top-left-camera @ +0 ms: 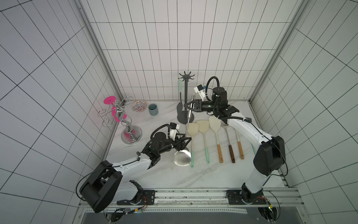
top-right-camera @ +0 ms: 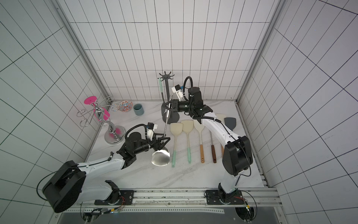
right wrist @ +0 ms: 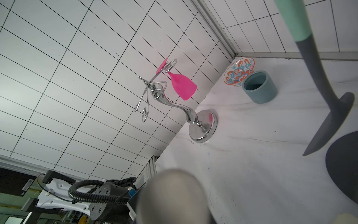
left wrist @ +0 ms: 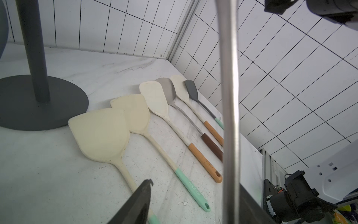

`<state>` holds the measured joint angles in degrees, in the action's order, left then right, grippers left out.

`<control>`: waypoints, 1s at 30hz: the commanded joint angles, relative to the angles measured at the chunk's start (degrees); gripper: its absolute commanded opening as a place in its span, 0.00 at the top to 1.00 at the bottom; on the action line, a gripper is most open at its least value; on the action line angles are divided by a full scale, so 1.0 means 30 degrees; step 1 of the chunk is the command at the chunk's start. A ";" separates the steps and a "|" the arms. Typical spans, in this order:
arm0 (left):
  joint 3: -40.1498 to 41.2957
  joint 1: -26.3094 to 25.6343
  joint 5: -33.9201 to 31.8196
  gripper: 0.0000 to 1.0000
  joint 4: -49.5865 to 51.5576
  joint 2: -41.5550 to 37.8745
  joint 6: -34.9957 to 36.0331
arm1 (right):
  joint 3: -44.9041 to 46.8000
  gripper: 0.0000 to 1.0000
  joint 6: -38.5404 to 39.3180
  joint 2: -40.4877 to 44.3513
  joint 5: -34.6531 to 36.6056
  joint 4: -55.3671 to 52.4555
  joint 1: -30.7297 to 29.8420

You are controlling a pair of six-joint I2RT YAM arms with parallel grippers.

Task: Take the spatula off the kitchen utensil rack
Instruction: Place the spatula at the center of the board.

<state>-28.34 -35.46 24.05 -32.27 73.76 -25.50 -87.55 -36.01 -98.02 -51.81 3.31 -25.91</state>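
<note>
From the table's [top-left-camera: 155, 174] near edge, the left claw [top-left-camera: 184, 142] stands wide around the neck of the steel spatula [top-left-camera: 182, 158], which is off the rack. I judge this is because the right claw [top-left-camera: 188, 107], at its 12 o'clock, pinches the handle. At 3 o'clock lie set-aside spatulas [top-left-camera: 203, 126]; one mint handle [left wrist: 190, 187] seems to read "Royalstar". Farthest, the kitchen utensil rack [top-left-camera: 186, 93] holds one grey spatula [top-left-camera: 179, 108] hanging.
</note>
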 commanded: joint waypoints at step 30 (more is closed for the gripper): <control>-0.8387 0.2249 0.0458 0.03 1.1881 -0.2171 -2.2366 | 1.1833 1.00 -0.0643 0.6481 1.9673 1.7936 -0.3562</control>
<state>-51.13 -27.49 23.66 4.05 65.12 -79.22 -55.90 -39.13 -80.84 2.13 43.97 -34.61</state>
